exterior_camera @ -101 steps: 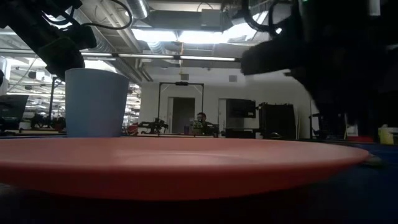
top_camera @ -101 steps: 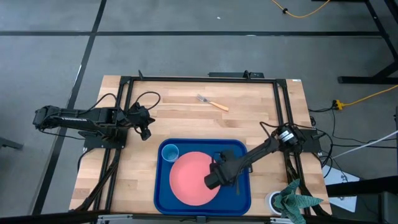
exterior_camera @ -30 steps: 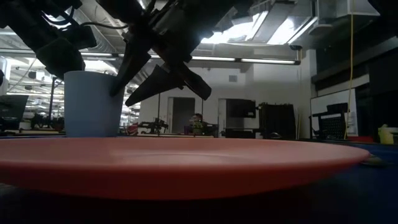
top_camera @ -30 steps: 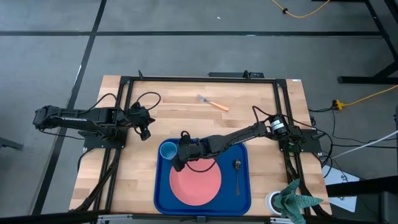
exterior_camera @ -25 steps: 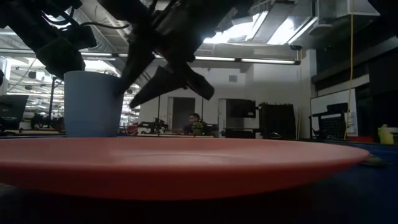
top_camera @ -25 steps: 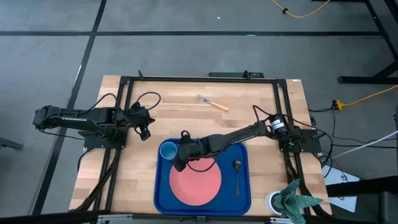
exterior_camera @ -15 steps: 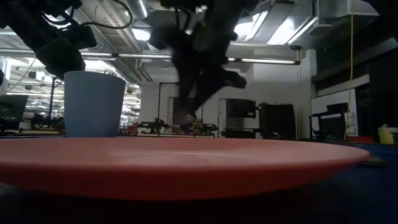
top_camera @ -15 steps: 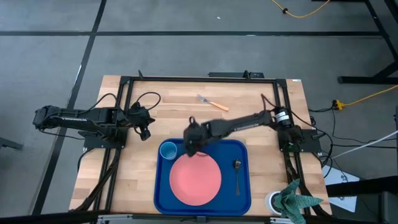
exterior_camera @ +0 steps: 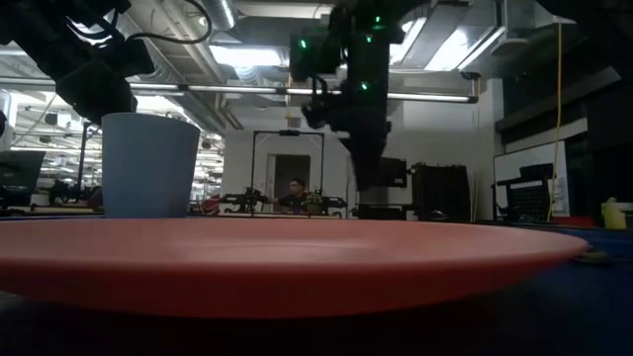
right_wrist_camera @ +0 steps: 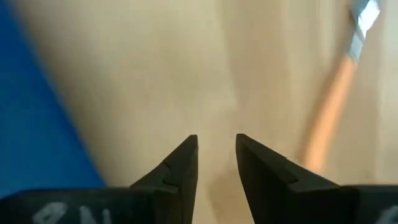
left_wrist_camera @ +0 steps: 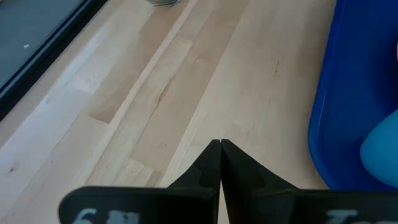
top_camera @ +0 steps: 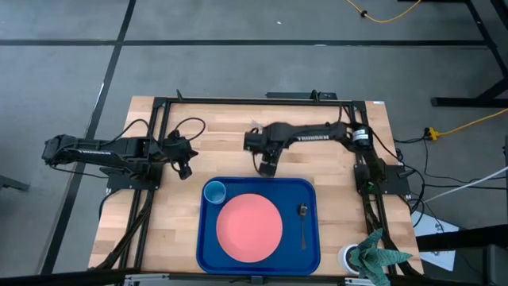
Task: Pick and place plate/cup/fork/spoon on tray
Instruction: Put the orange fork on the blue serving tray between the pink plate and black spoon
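Observation:
The dark-blue tray (top_camera: 311,246) lies at the table's near middle. On it are the salmon-pink plate (top_camera: 249,226), the light-blue cup (top_camera: 215,193) at its far left corner, and the dark spoon (top_camera: 303,222) on the right. My right gripper (top_camera: 267,165) hangs over bare wood just beyond the tray's far rim, its fingers a little apart and empty (right_wrist_camera: 216,155). The fork (right_wrist_camera: 329,118), with its tan handle and silver tines, lies on the wood beyond the gripper; in the high view my right arm covers it. My left gripper (top_camera: 184,168) is shut and empty at the table's left (left_wrist_camera: 220,146).
A white round container with a green plant (top_camera: 369,256) stands at the table's near right corner. A dark frame (top_camera: 254,101) runs around the table's far and side edges. Bare wood lies between the tray and the far edge. A person shows far off in the room (exterior_camera: 294,188).
My right gripper has swung from over the tray beside the cup toward the table's far edge, and has gone past the tray's far rim to stand over bare wood near the fork. It has turned about on the way. The cup, plate and spoon have stayed in place.

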Controlling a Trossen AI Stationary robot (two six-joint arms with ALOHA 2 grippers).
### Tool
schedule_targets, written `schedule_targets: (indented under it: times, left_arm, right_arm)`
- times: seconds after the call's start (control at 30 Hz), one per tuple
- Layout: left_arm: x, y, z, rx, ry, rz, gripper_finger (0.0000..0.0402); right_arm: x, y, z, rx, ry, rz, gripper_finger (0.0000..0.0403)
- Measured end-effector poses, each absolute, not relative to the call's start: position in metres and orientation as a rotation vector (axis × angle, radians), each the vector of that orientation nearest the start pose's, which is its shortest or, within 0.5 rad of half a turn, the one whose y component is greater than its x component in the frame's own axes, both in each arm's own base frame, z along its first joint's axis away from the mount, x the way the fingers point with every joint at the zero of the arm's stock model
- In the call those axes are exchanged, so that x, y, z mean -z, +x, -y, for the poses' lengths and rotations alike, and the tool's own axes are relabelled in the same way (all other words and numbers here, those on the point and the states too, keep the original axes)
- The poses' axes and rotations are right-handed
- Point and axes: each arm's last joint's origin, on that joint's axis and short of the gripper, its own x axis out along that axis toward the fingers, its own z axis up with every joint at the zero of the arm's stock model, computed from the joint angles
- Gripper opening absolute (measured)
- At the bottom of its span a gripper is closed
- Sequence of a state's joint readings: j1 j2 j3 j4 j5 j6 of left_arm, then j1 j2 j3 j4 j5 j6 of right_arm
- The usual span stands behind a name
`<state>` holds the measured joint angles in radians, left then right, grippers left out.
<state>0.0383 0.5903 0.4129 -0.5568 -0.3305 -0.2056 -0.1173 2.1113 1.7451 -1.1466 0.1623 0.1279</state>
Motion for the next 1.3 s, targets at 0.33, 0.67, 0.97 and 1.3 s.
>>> schedule_targets:
  times: [0.33,0.67,0.97,1.3]
  left_arm:
    - [-0.202,0.123,-0.014,-0.424,-0.083,-0.692,0.0000]
    - [-0.202,0.123,-0.014,-0.425,-0.082,-0.693,0.0000]
    - [-0.202,0.122,-0.014,-0.426,-0.082,-0.693,0.0000]
    - [-0.202,0.122,-0.014,-0.426,-0.082,-0.693,0.0000]
  right_arm:
    - [-0.202,0.394,0.122,0.423,0.155,-1.504,0.0113]
    - [-0.201,0.388,0.158,0.451,0.166,-1.451,0.0113]
    - [-0.201,0.384,0.174,0.466,0.166,-1.425,0.0113]
    - [-0.175,0.376,0.185,0.482,0.170,-1.416,0.0113]
